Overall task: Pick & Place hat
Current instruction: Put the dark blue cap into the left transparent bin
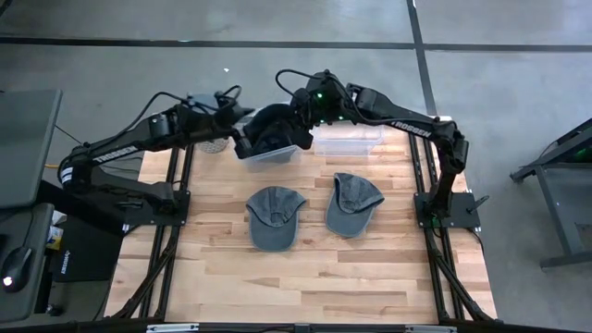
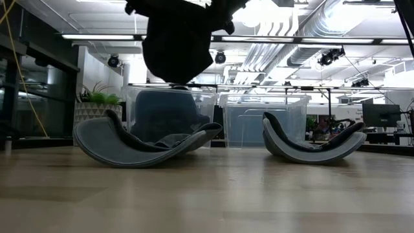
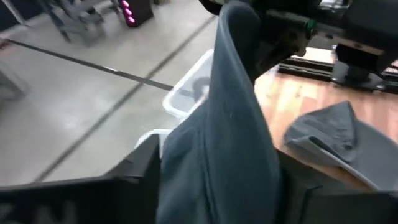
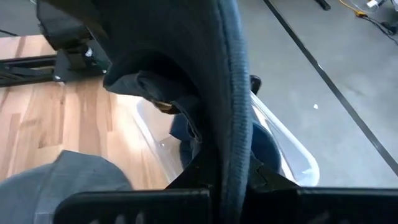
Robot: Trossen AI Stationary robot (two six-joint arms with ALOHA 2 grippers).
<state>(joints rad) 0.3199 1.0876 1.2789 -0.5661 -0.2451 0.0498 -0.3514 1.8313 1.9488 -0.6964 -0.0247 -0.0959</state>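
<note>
While both arms meet over the far bins, a dark hat [image 1: 271, 129] hangs above the left bin [image 1: 270, 157], pinched by the right gripper [image 4: 227, 186]; two grey hats [image 1: 275, 215] lie on the table [image 1: 305, 277]

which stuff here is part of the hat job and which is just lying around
In the job:
held dark hat
left tool
right tool
left bin
two hats on table

Lying about:
right bin
mouse
</note>
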